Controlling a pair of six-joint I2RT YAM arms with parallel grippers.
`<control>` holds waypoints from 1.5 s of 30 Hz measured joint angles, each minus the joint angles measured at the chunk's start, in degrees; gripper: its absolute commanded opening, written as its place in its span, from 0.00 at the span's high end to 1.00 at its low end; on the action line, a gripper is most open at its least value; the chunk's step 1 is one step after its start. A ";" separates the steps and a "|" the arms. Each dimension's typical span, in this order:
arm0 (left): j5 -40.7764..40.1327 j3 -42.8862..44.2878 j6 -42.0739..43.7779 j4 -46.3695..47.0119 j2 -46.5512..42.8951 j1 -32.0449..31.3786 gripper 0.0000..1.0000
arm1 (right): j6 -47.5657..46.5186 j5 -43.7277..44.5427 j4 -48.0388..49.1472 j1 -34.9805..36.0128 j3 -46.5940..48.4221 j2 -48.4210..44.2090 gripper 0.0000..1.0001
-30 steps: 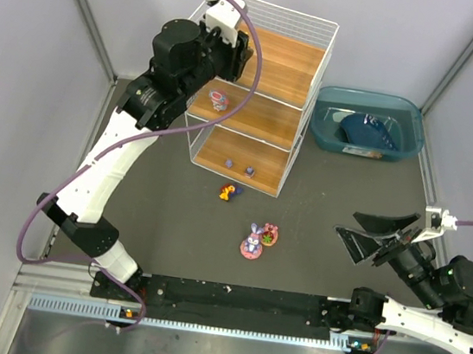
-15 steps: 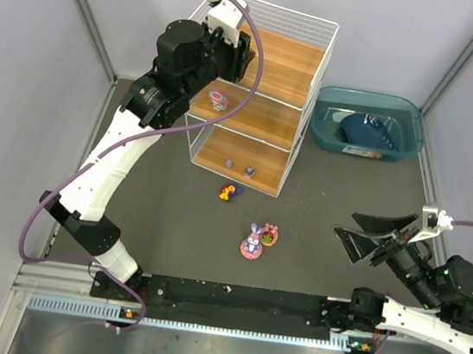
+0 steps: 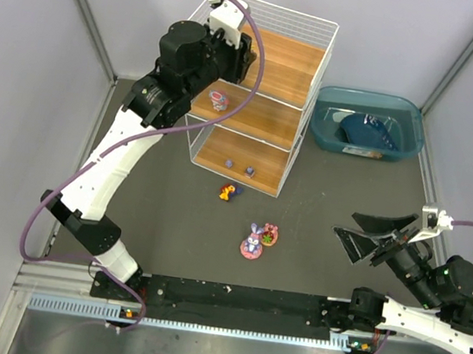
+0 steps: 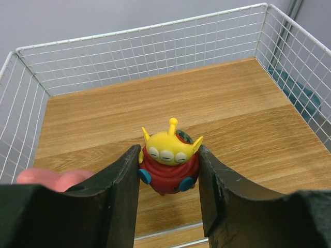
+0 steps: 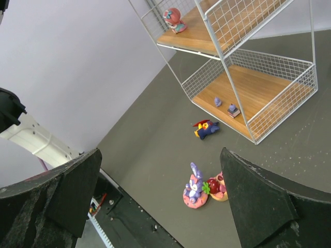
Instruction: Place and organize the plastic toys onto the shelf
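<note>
My left gripper (image 4: 169, 173) is shut on a yellow three-eyed alien toy with a red body (image 4: 168, 163), held just above the top wooden tier (image 4: 232, 119) of the white wire shelf (image 3: 286, 61). In the top view the left gripper (image 3: 236, 50) is over that tier. A pink toy (image 3: 219, 100) stands on the middle tier. Two small purple pieces (image 3: 229, 164) lie on the bottom tier. On the floor are a blue-yellow toy (image 3: 230, 192), a purple bunny on a pink ring (image 3: 251, 242) and a pink-red toy (image 3: 270, 234). My right gripper (image 3: 373, 234) is open and empty, well right of them.
A teal bin (image 3: 322, 123) with a dark blue item stands right of the shelf. Grey walls close in both sides. The shelf's wire rim (image 4: 139, 36) surrounds the top tier. A blurred pink shape (image 4: 51, 177) shows behind my left finger.
My left gripper with the alien toy has edged slightly further over the top tier. The right arm shifted a little, then held still.
</note>
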 measured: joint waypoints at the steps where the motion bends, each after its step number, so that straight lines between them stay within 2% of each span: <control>1: 0.02 0.00 -0.11 0.02 0.07 0.00 1.00 | 0.00 0.00 0.02 0.00 0.00 0.00 0.01; 33: 1.51 -0.13 -1.27 0.37 1.88 0.44 0.99 | -0.02 -0.52 0.00 0.00 0.00 0.00 0.01; 36: 1.60 -0.13 -1.31 0.37 1.88 0.48 0.94 | -0.02 -0.63 0.00 0.00 -0.02 0.00 0.01; 37: 1.68 -0.13 -1.29 0.37 1.88 0.52 0.86 | -0.02 -0.63 0.00 0.00 -0.02 0.00 0.01; 40: 1.95 -0.13 -1.29 0.37 1.88 0.63 0.76 | -0.02 -0.66 0.00 0.00 -0.02 0.00 0.01; 45: 2.51 -0.13 -1.27 0.37 1.88 0.76 0.68 | -0.02 -0.68 0.00 0.00 -0.02 0.00 0.01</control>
